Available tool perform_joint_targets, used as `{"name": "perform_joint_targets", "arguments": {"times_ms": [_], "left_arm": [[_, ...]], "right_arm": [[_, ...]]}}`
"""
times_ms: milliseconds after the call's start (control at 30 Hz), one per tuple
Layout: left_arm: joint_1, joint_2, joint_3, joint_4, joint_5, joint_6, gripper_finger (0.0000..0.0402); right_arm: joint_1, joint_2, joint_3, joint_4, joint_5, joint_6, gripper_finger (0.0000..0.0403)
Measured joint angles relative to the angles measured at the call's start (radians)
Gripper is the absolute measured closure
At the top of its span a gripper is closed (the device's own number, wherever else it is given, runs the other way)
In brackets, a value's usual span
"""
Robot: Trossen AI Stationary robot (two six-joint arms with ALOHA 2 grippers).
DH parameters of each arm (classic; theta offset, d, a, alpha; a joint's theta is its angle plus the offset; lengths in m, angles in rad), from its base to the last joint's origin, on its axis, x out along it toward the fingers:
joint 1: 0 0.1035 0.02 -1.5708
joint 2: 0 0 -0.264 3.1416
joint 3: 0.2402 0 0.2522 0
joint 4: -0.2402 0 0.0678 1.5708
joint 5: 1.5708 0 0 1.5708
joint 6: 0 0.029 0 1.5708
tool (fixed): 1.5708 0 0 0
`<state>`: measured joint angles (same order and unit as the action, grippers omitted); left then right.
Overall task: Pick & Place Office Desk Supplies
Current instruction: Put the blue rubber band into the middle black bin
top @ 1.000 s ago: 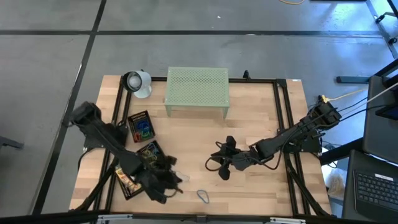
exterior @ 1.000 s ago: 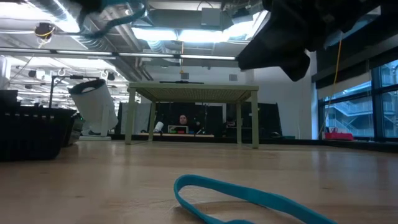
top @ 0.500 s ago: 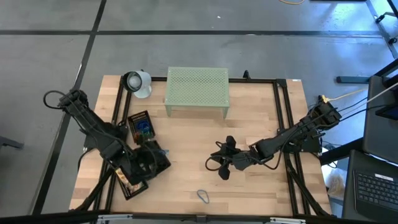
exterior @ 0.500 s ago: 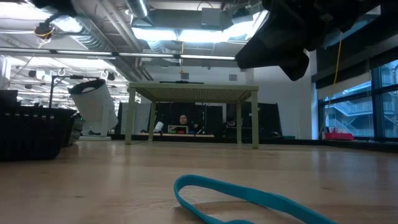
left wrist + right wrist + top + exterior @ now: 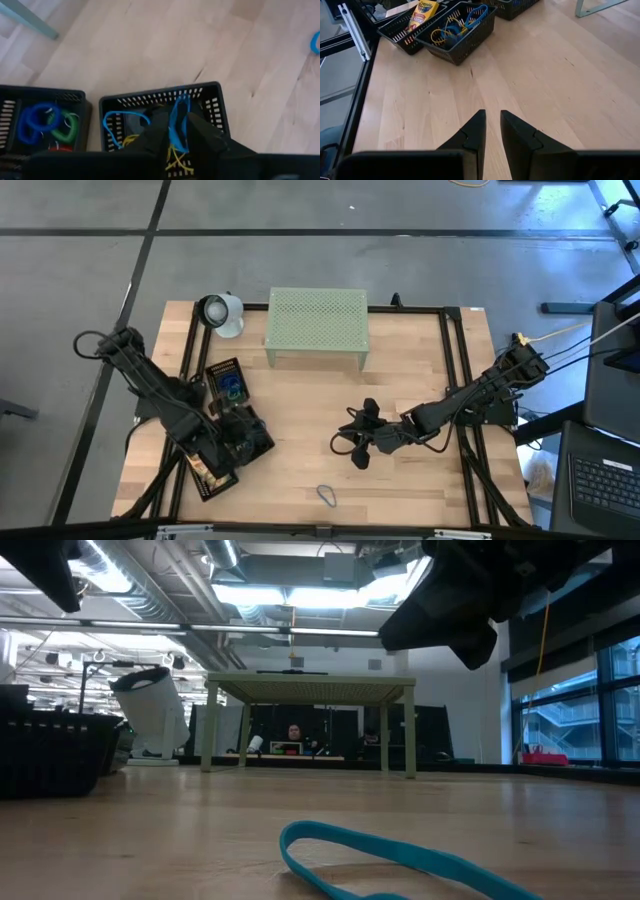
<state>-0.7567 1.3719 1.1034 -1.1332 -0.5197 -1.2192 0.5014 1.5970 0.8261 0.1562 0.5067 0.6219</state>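
A wooden table seen from above, with two dark robot arms. The left gripper (image 5: 177, 131) hangs over a black mesh tray (image 5: 212, 107) near the table's left edge; a blue rubber band (image 5: 178, 122) is draped between its fingers, which look slightly parted, and whether they grip it or are letting it drop cannot be told. Yellow and blue bands already lie in that tray. A neighbouring tray (image 5: 85, 102) holds blue, green and red loops, and a third holds a crayon box (image 5: 423, 10). The right gripper (image 5: 492, 131) hovers over bare wood at mid-table, its fingers a narrow gap apart and empty. One teal rubber band (image 5: 326, 495) lies alone near the table's front edge, flat and kinked. It is likely very light, soft and stretchy, prone to slide or snag on a finger; pinching one strand against the wood looks the surest hold. A pale-green perforated stand (image 5: 318, 320) sits at the back
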Motion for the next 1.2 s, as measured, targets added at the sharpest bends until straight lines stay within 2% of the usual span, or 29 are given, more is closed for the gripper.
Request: {"name": "perform_joint_targets", "arguments": {"times_ms": [133,233,433,567,833,967,1200], "left_arm": [[0.0,0.011,0.0,0.016,0.004,-0.001,0.0311],[0.0,0.012,0.0,0.066,-0.039,0.019,0.0292],[0.0,0.027,0.001,0.337,-0.089,0.273,0.0271],[0.001,0.076,0.001,0.533,-0.081,0.43,0.0255],[0.038,0.264,0.001,0.915,0.024,0.773,0.0209],[0.077,0.36,0.001,1.044,0.042,0.927,0.0197],[0.182,0.514,0.001,1.173,0.307,1.005,0.0197]], "right_arm": [[0.0,0.0,0.0,0.0,-0.002,-0.002,0.0341],[0.0,0.0,0.0,0.0,-0.002,-0.002,0.0341],[0.0,0.0,0.0,0.0,-0.002,-0.002,0.0341],[0.0,0.0,0.0,0.0,-0.002,-0.002,0.0341],[0.0,0.0,0.0,0.0,-0.002,-0.002,0.0341],[0.0,0.0,0.0,0.0,-0.002,-0.002,0.0341],[0.0,0.0,0.0,0.0,-0.002,-0.003,0.0341]]}}
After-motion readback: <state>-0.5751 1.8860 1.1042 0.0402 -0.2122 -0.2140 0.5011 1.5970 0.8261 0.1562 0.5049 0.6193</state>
